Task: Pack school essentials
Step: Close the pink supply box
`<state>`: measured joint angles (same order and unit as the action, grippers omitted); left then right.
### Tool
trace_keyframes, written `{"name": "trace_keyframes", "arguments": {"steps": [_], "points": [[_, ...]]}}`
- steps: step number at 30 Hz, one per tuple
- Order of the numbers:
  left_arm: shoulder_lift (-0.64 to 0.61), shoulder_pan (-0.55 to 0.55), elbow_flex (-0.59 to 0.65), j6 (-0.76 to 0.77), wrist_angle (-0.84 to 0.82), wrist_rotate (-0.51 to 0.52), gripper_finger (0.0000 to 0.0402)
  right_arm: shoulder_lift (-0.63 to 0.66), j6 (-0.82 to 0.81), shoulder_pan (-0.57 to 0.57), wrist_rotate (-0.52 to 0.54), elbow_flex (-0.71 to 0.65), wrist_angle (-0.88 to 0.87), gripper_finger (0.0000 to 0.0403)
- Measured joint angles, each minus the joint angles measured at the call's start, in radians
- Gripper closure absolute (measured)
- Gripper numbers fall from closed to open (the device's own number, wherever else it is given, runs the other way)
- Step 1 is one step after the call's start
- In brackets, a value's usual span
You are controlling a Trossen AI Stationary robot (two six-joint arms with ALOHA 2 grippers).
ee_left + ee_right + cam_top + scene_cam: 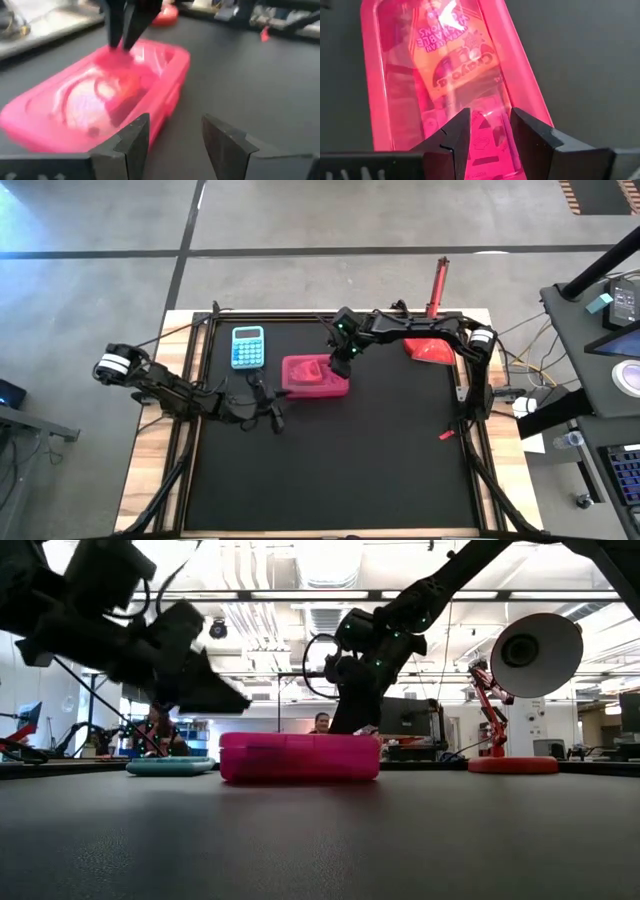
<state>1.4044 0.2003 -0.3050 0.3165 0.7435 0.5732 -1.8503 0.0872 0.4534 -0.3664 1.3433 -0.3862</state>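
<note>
A translucent pink case (315, 375) lies shut on the black mat, at the middle of its far half. Through the lid shows a pack of crayons (455, 55) with other small stationery that I cannot make out. My right gripper (340, 365) stands over the case's right end, slanting down, its fingers apart (490, 135). My left gripper (268, 408) hovers open, just off the case's near left corner and clear of it (172, 145). My right gripper has its fingertips (117, 42) right at the lid (107, 57), near the case's right end, coming from above at a slant. Nothing shows between the fingers. Whether the tips touch the lid cannot be told. My left gripper touches nothing.
A light-blue calculator (248, 347) lies left of the case toward the far edge. A red desk lamp (430, 345) stands at the far right. A small red piece (446, 435) lies by the right edge. The mat's near half (330, 480) is bare.
</note>
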Motion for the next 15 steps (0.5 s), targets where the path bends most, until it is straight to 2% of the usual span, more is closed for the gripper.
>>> {"name": "trace_keyframes", "arguments": {"steps": [3, 7, 13, 15], "points": [[0.012, -0.003, 0.001, 0.030, -0.019, 0.045, 0.0237, 0.000, -0.001, 0.000, 0.001, -0.004, 0.010, 0.0268], [0.042, -0.019, -0.005, -0.059, 0.053, 0.119, 0.0237, 0.000, -0.008, 0.000, 0.000, -0.016, 0.026, 0.0268], [0.136, -0.057, -0.010, -0.060, 0.079, 0.122, 0.0237, 0.000, -0.016, 0.000, -0.001, -0.024, 0.033, 0.0268], [0.185, -0.067, -0.011, -0.060, 0.132, 0.123, 0.0237, 0.000, -0.016, 0.000, -0.001, -0.024, 0.033, 0.0268]]}}
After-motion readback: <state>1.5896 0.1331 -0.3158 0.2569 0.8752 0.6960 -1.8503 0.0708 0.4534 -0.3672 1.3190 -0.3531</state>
